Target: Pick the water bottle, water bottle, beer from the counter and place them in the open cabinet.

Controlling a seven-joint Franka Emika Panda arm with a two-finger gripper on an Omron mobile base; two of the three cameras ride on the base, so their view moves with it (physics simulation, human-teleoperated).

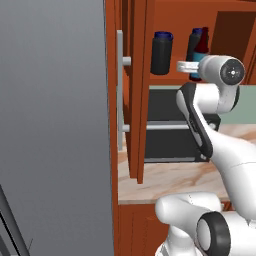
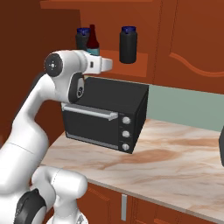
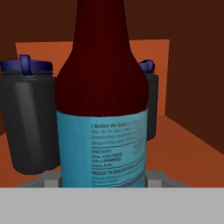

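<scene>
1 red-brown wooden wall cabinet [image 1: 140, 100], door open w/ long grey vertical bar handle [image 1: 120, 90]; holds 3 bottles on its shelf. 1 beige-pink marble-pattern counter [image 2: 175, 162] below, w/ brown veins; carries 1 black boxy oven w/ 3 knobs [image 2: 107, 116]. 1 white arm reaches up into the cabinet.

2 stout black cylindrical water bottles w/ dark blue lids: 1 [image 1: 162, 52] stands upright on the shelf, apart from the others; the 2nd [image 3: 30, 122] is deeper in, just behind and beside the beer. A dark bottle edge w/ blue lid also peeks out on the other side in hand view.

1 slim beer bottle, dark red-brown neck, teal-blue label [image 3: 103, 144], upright at cabinet shelf level, right in front of the hand cam. Gripper [image 2: 105, 64] is at the beer; jaws sit either side of its base, but can't tell if clamped or just around it
</scene>
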